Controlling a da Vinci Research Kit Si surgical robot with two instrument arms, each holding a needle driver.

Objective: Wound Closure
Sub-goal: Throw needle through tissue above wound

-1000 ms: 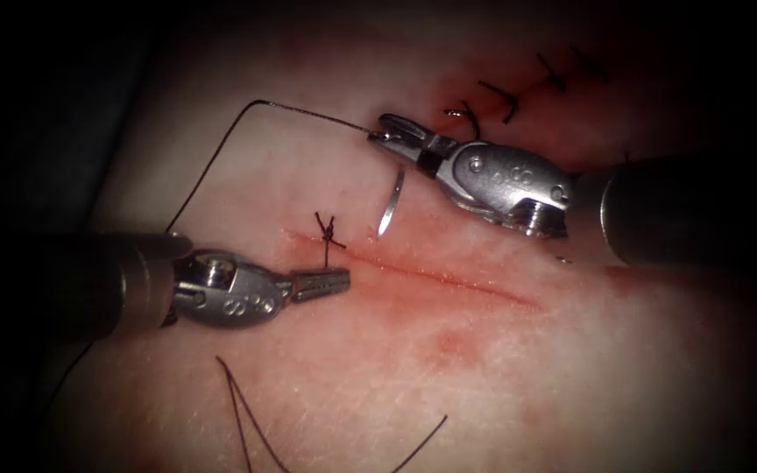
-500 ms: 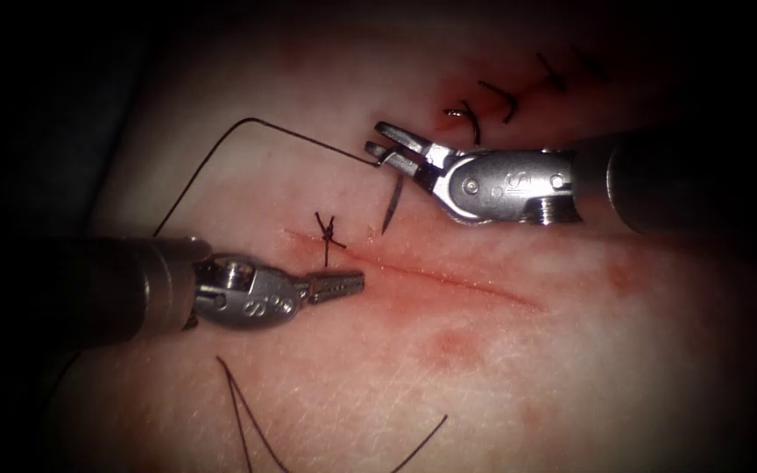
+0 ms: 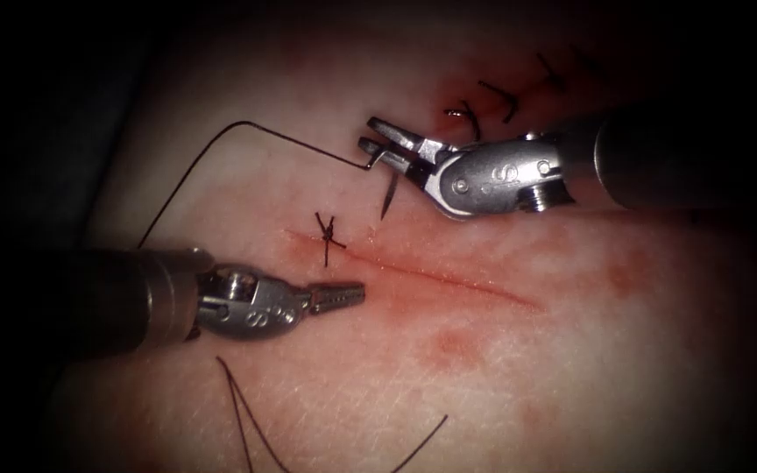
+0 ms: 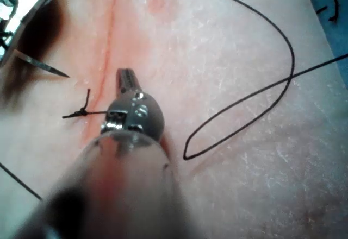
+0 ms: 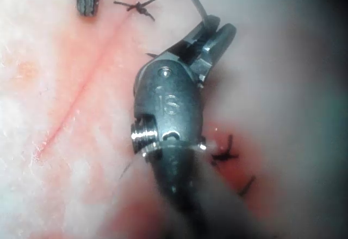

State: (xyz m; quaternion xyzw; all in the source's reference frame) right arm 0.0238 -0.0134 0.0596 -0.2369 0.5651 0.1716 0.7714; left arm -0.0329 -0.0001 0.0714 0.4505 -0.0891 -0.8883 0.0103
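The cut (image 3: 449, 278) runs across the tissue (image 3: 571, 368), with one tied knot (image 3: 329, 233) at its left end. My right tool (image 3: 377, 144) is shut on the curved needle (image 3: 387, 200) near its thread end. The needle's tip points down, free of the tissue, just beyond the cut and right of the knot. Thread (image 3: 221, 136) arcs left from the needle's tail. My left tool (image 3: 350, 296) is shut on nothing and lies just below the knot. The left wrist view has the left tool (image 4: 126, 79), the knot (image 4: 81, 110) and the needle tip (image 4: 51, 69). The right wrist view has the right tool (image 5: 215, 32).
Older stitches (image 3: 501, 96) sit in red fluid beyond the right tool's shaft. Loose thread strands (image 3: 247, 420) lie on the tissue near the left tool, looping widely (image 4: 261, 95). A faint red patch (image 3: 453, 342) marks the tissue below the cut.
The right tool has turned its wrist, with the needle still pointing tip-down. The left tool has slid slightly right and down.
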